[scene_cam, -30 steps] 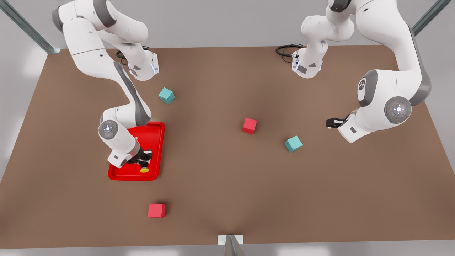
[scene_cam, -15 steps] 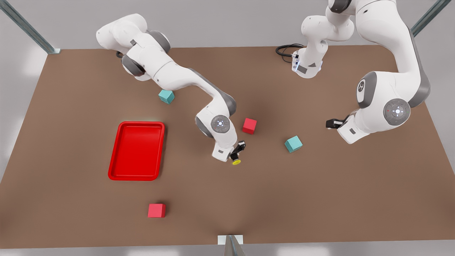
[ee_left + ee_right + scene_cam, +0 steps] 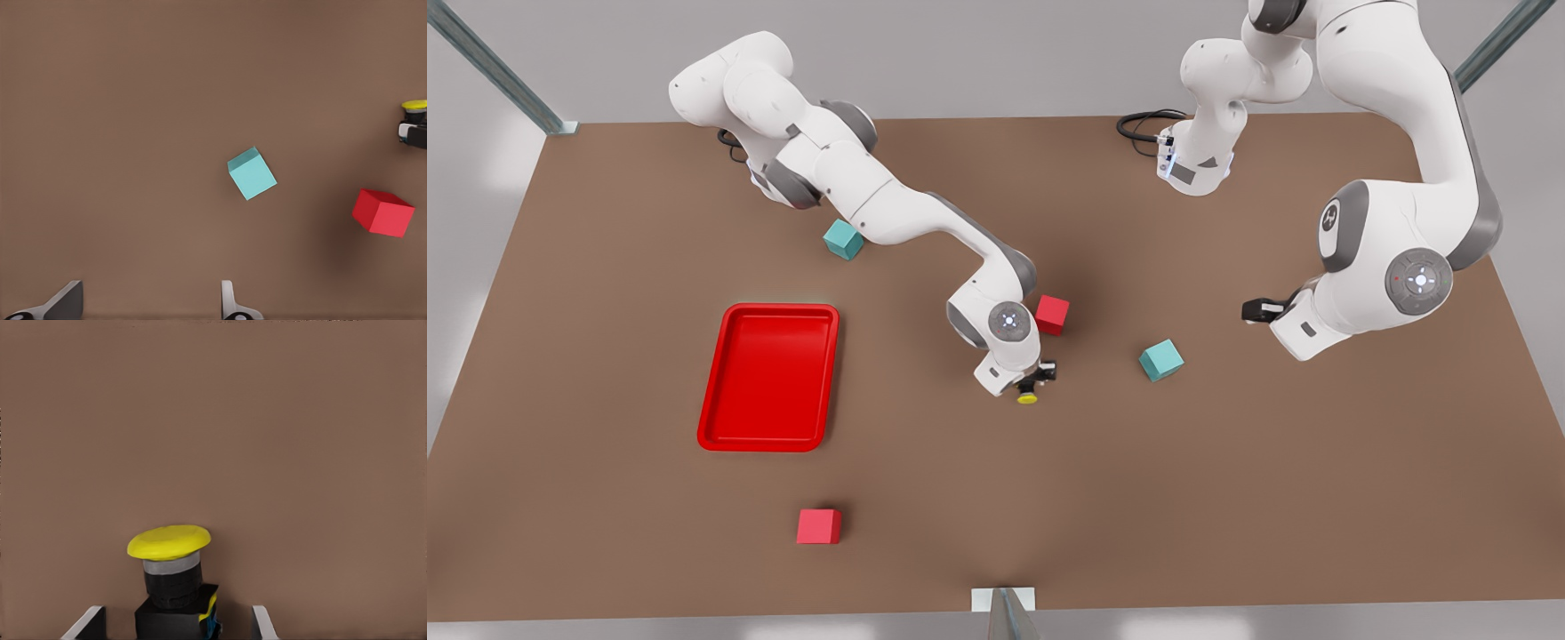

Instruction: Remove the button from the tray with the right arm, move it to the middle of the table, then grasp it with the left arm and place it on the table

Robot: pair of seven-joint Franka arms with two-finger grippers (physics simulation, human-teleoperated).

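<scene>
Front view, nearest first: a spare red cube (image 3: 819,525); the tray (image 3: 769,377), now without the button; mid-table, the right gripper (image 3: 1037,377) open around the button (image 3: 1027,397), yellow cap outward, presumably presented for handover; farther right, the left gripper (image 3: 1256,308) waits, fingers spread, beyond the teal cube (image 3: 1160,360).

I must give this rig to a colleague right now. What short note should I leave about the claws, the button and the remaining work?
Right claw: open around the button at mid-table, beside a red cube.
Left claw: open, empty, waiting at the front view's right, above the table near a teal cube.
Tray: holds nothing.
Done: button taken out of the tray and brought to the middle.
Left: left claw grasps the button, right claw backs away, left claw sets it on the table.
</scene>
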